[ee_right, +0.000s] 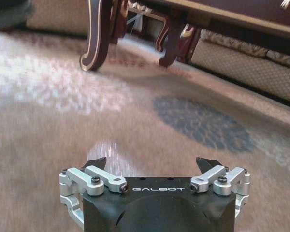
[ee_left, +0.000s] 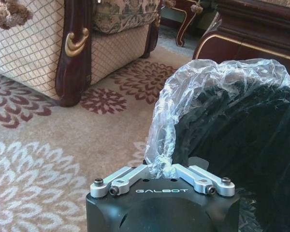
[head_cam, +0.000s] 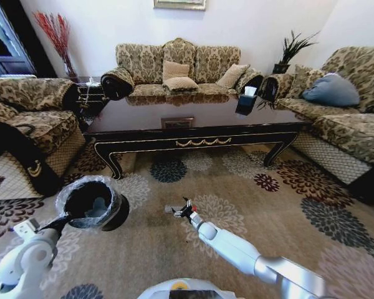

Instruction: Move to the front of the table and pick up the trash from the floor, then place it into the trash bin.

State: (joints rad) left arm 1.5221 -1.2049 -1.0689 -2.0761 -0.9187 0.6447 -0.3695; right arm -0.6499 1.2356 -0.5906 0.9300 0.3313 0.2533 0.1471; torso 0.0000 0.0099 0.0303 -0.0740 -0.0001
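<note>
The trash bin point(head_cam: 90, 202), round and black with a crinkled plastic liner, stands on the carpet at the left front. My left gripper point(head_cam: 67, 219) is at its near rim, and in the left wrist view it point(ee_left: 160, 166) is shut on the liner and rim of the bin point(ee_left: 232, 125). Right of the bin, my right gripper point(head_cam: 174, 209) hovers low over the carpet. Seen from its wrist camera, it point(ee_right: 151, 163) is open with nothing between the fingers. The dark table point(head_cam: 202, 142) stretches across beyond both arms. The trash lies on the carpet by my right gripper's fingers.
Patterned sofas surround the table: one behind point(head_cam: 174, 68), an armchair at left point(head_cam: 31, 118), another sofa at right point(head_cam: 343, 118). A small black tissue box point(head_cam: 246, 99) sits on the tabletop. The table's curved legs point(ee_right: 94, 43) stand ahead of the right gripper.
</note>
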